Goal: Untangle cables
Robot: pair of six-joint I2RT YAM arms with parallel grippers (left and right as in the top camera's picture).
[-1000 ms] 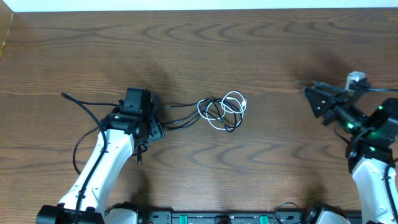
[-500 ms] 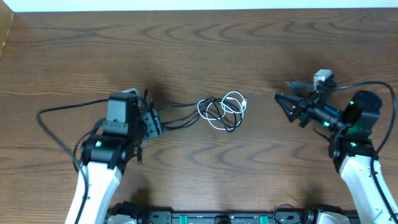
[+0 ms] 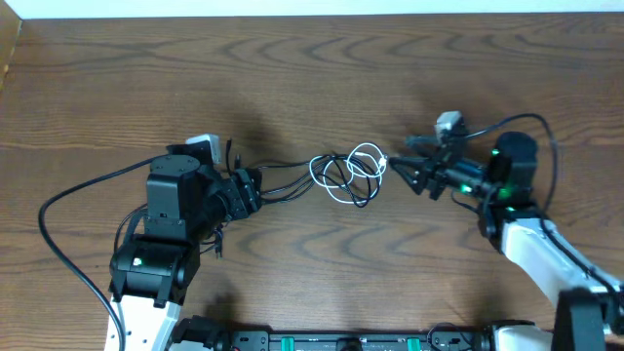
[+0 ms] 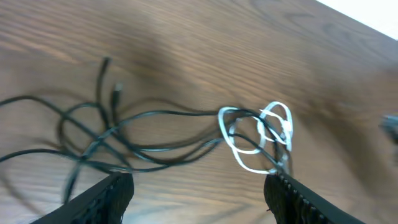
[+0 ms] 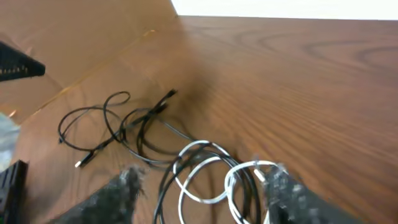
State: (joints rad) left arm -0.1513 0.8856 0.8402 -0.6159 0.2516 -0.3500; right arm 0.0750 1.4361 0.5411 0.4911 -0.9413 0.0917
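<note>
Both of the 2 grippers stand spread, pinching nothing: left gripper (image 3: pixel 246 192) by the black cables (image 4: pixel 168 113), right gripper (image 3: pixel 398 168) just beside the white cable (image 4: pixel 249 168).

Right end effector (image 3: pixel 395 168), earlier far right, now just beside the cables (image 3: pixel 348 176).

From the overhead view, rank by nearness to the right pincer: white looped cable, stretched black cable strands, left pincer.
1. White looped cable, beside the right pincer.
2. Stretched black cable strands, farther left.
3. Left pincer, farthest left.
</note>
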